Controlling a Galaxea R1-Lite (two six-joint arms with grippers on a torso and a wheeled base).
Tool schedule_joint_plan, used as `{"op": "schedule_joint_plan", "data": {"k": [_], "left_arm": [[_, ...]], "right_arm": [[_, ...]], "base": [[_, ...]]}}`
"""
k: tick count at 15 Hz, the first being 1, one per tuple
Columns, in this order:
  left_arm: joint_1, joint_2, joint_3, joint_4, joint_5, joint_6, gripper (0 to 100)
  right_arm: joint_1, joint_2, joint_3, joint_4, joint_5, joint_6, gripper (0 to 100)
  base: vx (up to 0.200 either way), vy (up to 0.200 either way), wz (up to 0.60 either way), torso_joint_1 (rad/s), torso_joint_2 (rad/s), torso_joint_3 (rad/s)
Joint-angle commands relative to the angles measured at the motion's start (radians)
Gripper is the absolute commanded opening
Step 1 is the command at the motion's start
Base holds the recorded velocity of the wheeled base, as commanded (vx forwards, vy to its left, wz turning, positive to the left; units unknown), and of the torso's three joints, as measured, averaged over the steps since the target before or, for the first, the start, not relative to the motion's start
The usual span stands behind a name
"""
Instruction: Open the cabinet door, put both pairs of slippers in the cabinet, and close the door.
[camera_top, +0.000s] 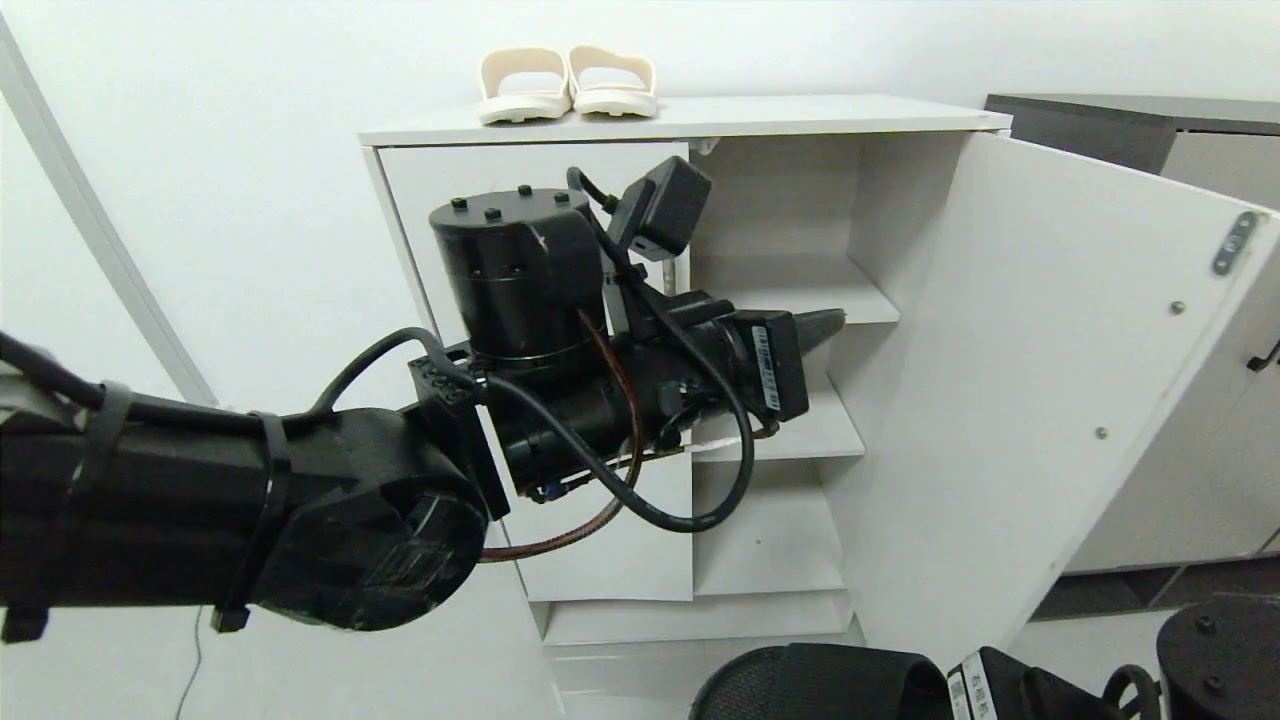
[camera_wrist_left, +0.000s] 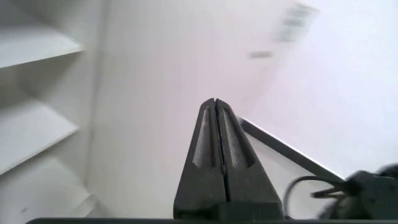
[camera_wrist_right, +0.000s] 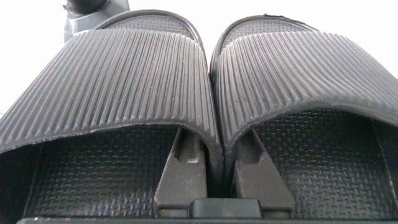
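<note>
1. Where the head view's bottom edge cuts them off, the black slippers (camera_top: 820, 685) sit nearest, held by the right gripper (camera_wrist_right: 214, 165). In the right wrist view its fingers (camera_wrist_right: 180, 174) run under the ribbed straps and pinch the pair's touching inner walls between them.
2. Above and left of them, the left gripper (camera_top: 822, 325) points toward the right of the frame, its tip in front of the shelves (camera_top: 790, 300) in the cabinet's open half. The left wrist view shows its jaws pressed flat together.
3. At the right of the frame the cabinet door (camera_top: 1050, 400) stands swung wide open, just above the black pair.
4. The white cabinet (camera_top: 800, 115) has its shelves stacked one over another, and its other door (camera_top: 620, 560) is shut at lower centre.
5. On the cabinet's top, at upper centre, the cream slippers (camera_top: 567, 85) lie side by side, well apart from both grippers.
6. Farthest off, a grey cabinet (camera_top: 1130, 120) fills the upper right corner.
</note>
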Motion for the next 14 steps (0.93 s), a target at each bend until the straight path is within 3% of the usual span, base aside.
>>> {"op": "schedule_joint_plan", "data": {"k": [1, 2, 6, 7, 9, 11, 12, 14], "left_arm": [[0.045, -0.015, 0.005, -0.003, 0.001, -0.001, 0], [0.108, -0.049, 0.016, -0.002, 0.001, 0.001, 0], [0.255, -0.239, 0.11, 0.06, 0.022, 0.012, 0], [0.307, -0.338, 0.14, 0.159, 0.093, 0.032, 0], [0.364, -0.476, 0.206, 0.313, 0.18, 0.068, 0], [0.412, -0.614, 0.304, 0.437, 0.269, 0.13, 0], [0.428, -0.658, 0.344, 0.459, 0.317, 0.15, 0], [0.436, -0.805, 0.469, 0.465, 0.47, 0.165, 0]], "right_arm": [[-0.015, 0.014, -0.016, -0.002, -0.004, 0.0, 0], [-0.073, 0.035, -0.062, -0.002, -0.027, 0.006, 0], [-0.196, 0.054, -0.158, 0.001, -0.273, 0.046, 0], [-0.205, 0.081, -0.194, 0.003, -0.37, 0.081, 0], [-0.206, 0.136, -0.261, 0.001, -0.485, 0.109, 0], [-0.205, 0.21, -0.339, 0.003, -0.617, 0.155, 0], [-0.202, 0.241, -0.375, 0.003, -0.663, 0.173, 0], [-0.199, 0.333, -0.467, 0.004, -0.778, 0.23, 0]], "base": [[0.0, 0.0, 0.0, 0.0, 0.0, 0.0], [0.0, 0.0, 0.0, 0.0, 0.0, 0.0], [0.0, 0.0, 0.0, 0.0, 0.0, 0.0], [0.0, 0.0, 0.0, 0.0, 0.0, 0.0], [0.0, 0.0, 0.0, 0.0, 0.0, 0.0], [0.0, 0.0, 0.0, 0.0, 0.0, 0.0], [0.0, 0.0, 0.0, 0.0, 0.0, 0.0], [0.0, 0.0, 0.0, 0.0, 0.0, 0.0]]}}
